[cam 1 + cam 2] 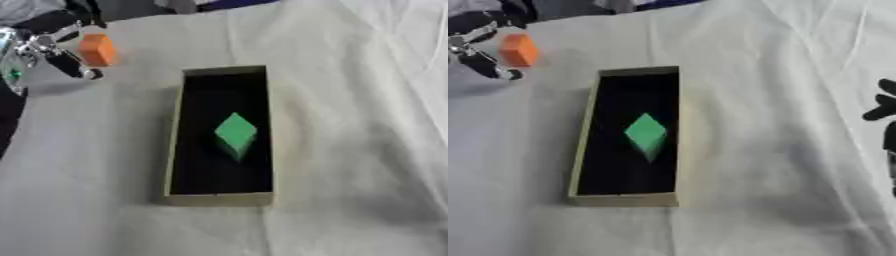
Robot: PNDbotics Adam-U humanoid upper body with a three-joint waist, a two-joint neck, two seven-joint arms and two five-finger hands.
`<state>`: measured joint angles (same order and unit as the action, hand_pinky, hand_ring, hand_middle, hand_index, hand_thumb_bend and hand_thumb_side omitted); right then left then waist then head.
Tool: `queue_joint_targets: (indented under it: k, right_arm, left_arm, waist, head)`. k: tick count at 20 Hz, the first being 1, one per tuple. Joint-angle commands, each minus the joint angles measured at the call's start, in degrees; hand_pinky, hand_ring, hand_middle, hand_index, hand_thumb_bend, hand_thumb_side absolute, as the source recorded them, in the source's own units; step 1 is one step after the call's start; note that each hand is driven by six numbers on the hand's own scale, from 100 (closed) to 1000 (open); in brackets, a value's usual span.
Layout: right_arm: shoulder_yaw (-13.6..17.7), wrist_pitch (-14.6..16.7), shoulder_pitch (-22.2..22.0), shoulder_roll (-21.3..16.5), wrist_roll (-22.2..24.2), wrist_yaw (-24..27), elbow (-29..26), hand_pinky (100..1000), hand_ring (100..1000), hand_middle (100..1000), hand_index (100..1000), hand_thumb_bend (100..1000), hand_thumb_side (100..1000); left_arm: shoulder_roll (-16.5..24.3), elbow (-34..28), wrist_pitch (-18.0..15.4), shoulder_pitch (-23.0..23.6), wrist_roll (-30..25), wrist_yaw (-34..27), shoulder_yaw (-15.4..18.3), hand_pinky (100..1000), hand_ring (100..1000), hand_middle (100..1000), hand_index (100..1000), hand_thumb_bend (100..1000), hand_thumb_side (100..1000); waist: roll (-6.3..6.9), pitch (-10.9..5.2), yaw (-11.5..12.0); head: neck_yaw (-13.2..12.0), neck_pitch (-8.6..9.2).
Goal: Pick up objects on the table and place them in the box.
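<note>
A tan, black-lined box (175, 150) lies lengthwise on the white cloth at the centre. Inside it, a green block (235, 132) lies flat, turned cornerwise. At the upper left, my left hand (61, 59) is open and empty above the cloth, an orange block (96, 50) resting on the cloth just beyond it, left of and beyond the box's far end. My right hand (881, 110) shows only as dark fingers at the right edge of the right eye view, spread and holding nothing, well away from the box.
The white cloth (350, 100) covers the table, with folds on the right side. Dark shapes lie beyond the table's far edge at the top.
</note>
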<state>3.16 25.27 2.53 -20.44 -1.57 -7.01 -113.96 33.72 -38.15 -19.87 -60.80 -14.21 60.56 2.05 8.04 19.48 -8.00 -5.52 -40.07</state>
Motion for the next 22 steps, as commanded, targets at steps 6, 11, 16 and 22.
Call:
queue_joint_targets:
  k: [6, 11, 16, 22]
  right_arm:
    - [-0.3, 0.1, 0.6, -0.3, 0.3, -1.5, -0.6, 866, 907, 528, 853, 100, 717]
    - [-0.7, 0.1, 0.9, -0.2, 0.3, -2.2, -0.6, 866, 908, 527, 853, 100, 725]
    - [-0.9, 0.0, 0.9, 0.0, 0.3, -3.0, -0.6, 867, 909, 526, 853, 100, 734]
    - [-1.2, -0.1, 1.1, 0.2, 0.4, -3.5, -0.6, 867, 909, 524, 853, 100, 739]
  left_arm:
    - [2.3, 1.2, 2.6, -1.8, 2.1, -0.7, 1.7, 769, 895, 889, 920, 421, 100]
    - [3.2, 1.4, 3.9, -2.5, 4.0, -1.3, 2.1, 763, 895, 894, 919, 433, 100]
    - [4.4, 1.2, 4.1, -3.2, 5.2, -0.5, 2.2, 709, 853, 883, 908, 430, 100]
    - [4.6, 1.4, 4.8, -3.3, 6.2, 0.2, 2.4, 612, 778, 868, 899, 439, 100]
  waist:
    - [0.07, 0.23, -0.5]
    - [0.28, 1.17, -1.0]
    - [0.42, 1.92, -1.1]
    - [0.46, 2.6, -1.3]
  head:
    - [-0.5, 1.69]
    - [-1.0, 2.69]
    - [-1.1, 3.38]
    - [-1.4, 3.98]
